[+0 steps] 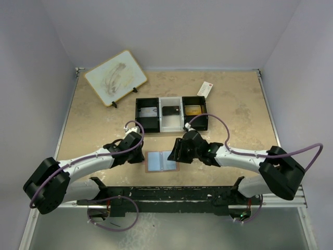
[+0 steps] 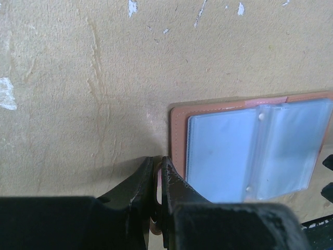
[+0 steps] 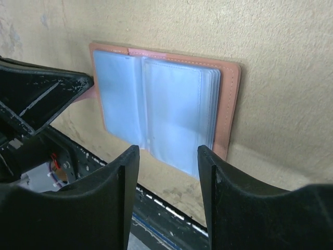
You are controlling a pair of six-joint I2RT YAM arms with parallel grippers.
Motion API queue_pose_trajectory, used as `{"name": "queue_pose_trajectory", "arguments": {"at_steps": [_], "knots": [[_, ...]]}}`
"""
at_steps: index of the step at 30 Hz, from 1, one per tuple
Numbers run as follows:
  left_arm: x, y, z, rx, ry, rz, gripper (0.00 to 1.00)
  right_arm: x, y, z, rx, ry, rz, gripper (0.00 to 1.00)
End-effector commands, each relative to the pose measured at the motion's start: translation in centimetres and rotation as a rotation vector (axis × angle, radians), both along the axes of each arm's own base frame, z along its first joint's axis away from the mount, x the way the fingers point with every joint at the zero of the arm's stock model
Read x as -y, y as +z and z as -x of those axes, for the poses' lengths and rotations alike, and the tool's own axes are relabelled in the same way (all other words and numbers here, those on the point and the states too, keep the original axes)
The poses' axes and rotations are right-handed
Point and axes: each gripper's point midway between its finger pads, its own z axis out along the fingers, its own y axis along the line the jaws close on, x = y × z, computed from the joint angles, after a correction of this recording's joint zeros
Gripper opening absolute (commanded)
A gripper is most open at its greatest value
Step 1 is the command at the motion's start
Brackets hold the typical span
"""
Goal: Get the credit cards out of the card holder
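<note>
so the card holder (image 1: 161,161) lies open flat on the table (image 1: 234,120) between the arms, long side running left-right, with the left gripper (image 2: 158,169) pinched tight on what looks like its left edge and the right gripper (image 3: 167,156) spread, empty, just off the right-hand pockets, so I'd reach in with that one

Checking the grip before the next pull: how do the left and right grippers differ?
The left gripper is shut, pinching the edge of the card holder; the right gripper stands open, holding nothing. The left sits at the holder's left side, the right at its right side. Both are black and close to the open holder.
</note>
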Motion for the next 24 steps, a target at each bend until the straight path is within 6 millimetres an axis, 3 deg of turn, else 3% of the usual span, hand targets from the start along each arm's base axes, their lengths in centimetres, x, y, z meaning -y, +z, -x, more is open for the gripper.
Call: {"name": "queue_pose_trajectory", "arguments": {"at_steps": [1, 9, 16, 24], "knots": [[0.6, 0.4, -0.3, 0.011, -0.019, 0.012, 0.0, -1.3, 0.7, -1.0, 0.042, 0.004, -0.043, 0.51], [0.6, 0.4, -0.2, 0.007, -0.02, 0.011, 0.0, -0.5, -1.6, -1.3, 0.004, -0.022, 0.059, 0.5], [0.6, 0.3, -0.2, 0.007, -0.021, 0.011, 0.0, -2.7, 0.2, -1.4, 0.041, 0.049, -0.037, 0.46], [0.6, 0.1, -0.2, 0.003, -0.022, 0.009, 0.0, -2.1, 0.4, -1.8, 0.048, 0.031, 0.071, 0.4]]}}
